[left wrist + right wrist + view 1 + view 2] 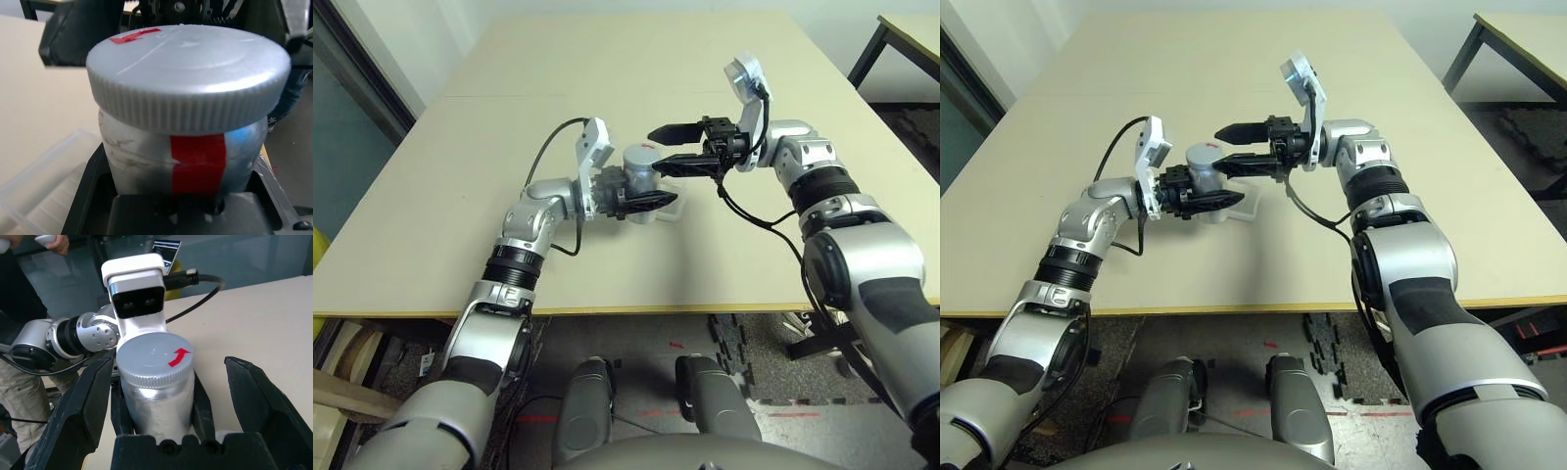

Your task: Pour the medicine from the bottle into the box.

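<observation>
My left gripper (644, 199) is shut on the bottle (641, 168), a silver-grey cylinder with a red stripe (198, 164). It holds the bottle upright by the body, with the grey cap (188, 73) on. The bottle stands over the near end of the box (672, 207), a clear shallow tray on the table. My right gripper (654, 149) is open and reaches in from the right at cap height. Its fingers (78, 401) stand on either side of the bottle (156, 382) without touching it. The medicine is hidden inside the capped bottle.
The beige table (460, 196) stretches bare all around the box. A second table (906, 34) stands at the far right, with dark floor mats below it. A person (24, 289) stands beyond the table's left side.
</observation>
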Controlling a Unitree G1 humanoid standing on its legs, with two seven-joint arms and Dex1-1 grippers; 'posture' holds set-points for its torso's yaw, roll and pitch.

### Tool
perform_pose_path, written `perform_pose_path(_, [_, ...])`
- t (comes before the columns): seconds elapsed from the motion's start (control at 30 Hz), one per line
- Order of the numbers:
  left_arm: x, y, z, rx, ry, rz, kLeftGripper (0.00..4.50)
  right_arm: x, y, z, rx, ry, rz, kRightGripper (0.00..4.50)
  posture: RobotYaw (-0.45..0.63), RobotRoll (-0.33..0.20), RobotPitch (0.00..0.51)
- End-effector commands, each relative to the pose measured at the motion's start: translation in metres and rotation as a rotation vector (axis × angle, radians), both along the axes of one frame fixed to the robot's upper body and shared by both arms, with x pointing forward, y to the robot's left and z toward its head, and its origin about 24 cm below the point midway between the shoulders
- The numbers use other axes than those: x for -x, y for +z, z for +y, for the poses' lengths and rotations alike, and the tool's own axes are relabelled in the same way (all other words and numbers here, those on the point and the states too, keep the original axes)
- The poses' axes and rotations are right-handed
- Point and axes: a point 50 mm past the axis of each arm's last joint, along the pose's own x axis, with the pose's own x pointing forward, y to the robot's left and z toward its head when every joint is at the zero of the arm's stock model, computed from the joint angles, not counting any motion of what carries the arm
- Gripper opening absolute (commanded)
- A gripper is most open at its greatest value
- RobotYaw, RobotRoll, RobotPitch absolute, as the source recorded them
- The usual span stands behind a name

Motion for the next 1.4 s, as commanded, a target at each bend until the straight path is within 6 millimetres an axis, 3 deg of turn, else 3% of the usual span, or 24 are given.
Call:
perform_pose_path(0.03, [-0.001, 0.000, -0.003, -0.018, -0.022, -0.016, 2.72, 0.001, 0.007, 0.007, -0.007, 0.032, -0.018, 4.50, -0.10, 0.000, 0.086])
perform_pose_path(0.63, [-0.001, 0.000, -0.006, -0.018, -0.035, -0.021, 2.72, 0.002, 0.009, 0.019, -0.032, 0.058, -0.042, 4.50, -0.09, 0.000, 0.078])
perform_pose_path(1.4, [0.001, 0.002, -0.007, -0.008, -0.045, -0.019, 2.72, -0.004, -0.004, 0.001, 0.012, -0.048, -0.020, 4.50, -0.09, 0.000, 0.082])
